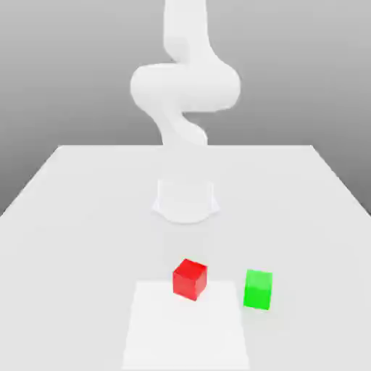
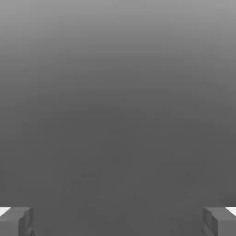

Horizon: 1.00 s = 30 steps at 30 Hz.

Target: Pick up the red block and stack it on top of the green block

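in the hand view, the gripper [image 2: 118,221] is held wide open, its two fingers set well apart with plain grey seen between them; nothing is grasped or touched. the direction from the jaws to the red block cannot be told. in the exterior view, a pale square patch [image 1: 185,333] is spread nearest, across the lower middle of the frame and down to the bottom edge. the green block [image 1: 258,290] is set on the table [image 1: 87,246] at the lower right, just beside the patch and apart from the red one. the red block [image 1: 190,280] is seen slightly farther back, just right of the frame's lower centre, turned at an angle and overlapping the patch's far edge in the picture. between the two blocks a gap is left, and nothing is stacked on either. behind them, the arm's base [image 1: 185,201] is planted near the middle of the frame, and from it the white arm [image 1: 186,87] is raised to the top edge. farthest off, a grey backdrop [image 1: 65,72] is seen beyond the table's far edge.
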Each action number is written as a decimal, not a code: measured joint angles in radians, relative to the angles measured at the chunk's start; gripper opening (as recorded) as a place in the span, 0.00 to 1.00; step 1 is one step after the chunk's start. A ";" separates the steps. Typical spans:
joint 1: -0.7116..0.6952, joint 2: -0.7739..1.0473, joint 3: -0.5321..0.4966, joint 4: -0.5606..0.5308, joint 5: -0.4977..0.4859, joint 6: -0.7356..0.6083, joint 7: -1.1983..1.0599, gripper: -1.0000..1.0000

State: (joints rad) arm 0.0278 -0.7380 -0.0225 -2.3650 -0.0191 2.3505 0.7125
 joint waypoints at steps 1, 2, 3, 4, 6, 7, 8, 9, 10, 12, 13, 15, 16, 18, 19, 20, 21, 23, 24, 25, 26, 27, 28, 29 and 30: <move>0.012 0.031 -0.011 -0.031 -0.008 0.025 -0.043 0.50; 0.025 0.061 -0.022 -0.062 -0.017 0.049 -0.086 0.50; 0.037 0.092 -0.034 -0.091 -0.024 0.072 -0.129 0.50; 0.049 0.122 -0.046 -0.121 -0.032 0.097 -0.171 0.50; 0.072 0.180 -0.069 -0.180 -0.047 0.143 -0.255 0.50; 0.083 0.209 -0.081 -0.209 -0.053 0.166 -0.296 0.50; 0.094 0.237 -0.093 -0.237 -0.059 0.189 -0.337 0.50; 0.105 0.265 -0.105 -0.265 -0.065 0.211 -0.378 0.50; 0.114 0.293 -0.115 -0.294 -0.069 0.233 -0.420 0.50; 0.134 0.349 -0.138 -0.350 -0.079 0.278 -0.503 0.50; 0.145 0.377 -0.150 -0.379 -0.083 0.301 -0.545 0.50; 0.168 0.433 -0.177 -0.435 -0.094 0.346 -0.629 0.50; 0.174 0.461 -0.183 -0.463 -0.094 0.368 -0.673 0.50; 0.193 0.518 -0.204 -0.520 -0.096 0.414 -0.763 0.50; 0.202 0.547 -0.213 -0.548 -0.096 0.436 -0.808 0.50; 0.211 0.576 -0.221 -0.574 -0.093 0.460 -0.852 0.50; 0.219 0.609 -0.226 -0.584 -0.081 0.487 -0.881 0.50; 0.237 0.680 -0.229 -0.586 -0.033 0.547 -0.929 0.50; 0.244 0.716 -0.220 -0.583 0.004 0.578 -0.957 0.50; 0.243 0.753 -0.205 -0.579 0.047 0.609 -0.988 0.50; 0.210 0.790 -0.164 -0.574 0.085 0.640 -1.015 0.50; 0.178 0.826 -0.123 -0.568 0.126 0.670 -1.045 0.50; 0.141 0.862 -0.079 -0.563 0.154 0.701 -1.065 0.50; 0.109 0.894 -0.044 -0.558 0.169 0.729 -1.076 0.00; 0.109 0.894 -0.044 -0.558 0.169 0.729 -1.076 0.00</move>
State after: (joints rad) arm 0.1368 0.1565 -0.0663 -2.9233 0.1500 3.0791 -0.3639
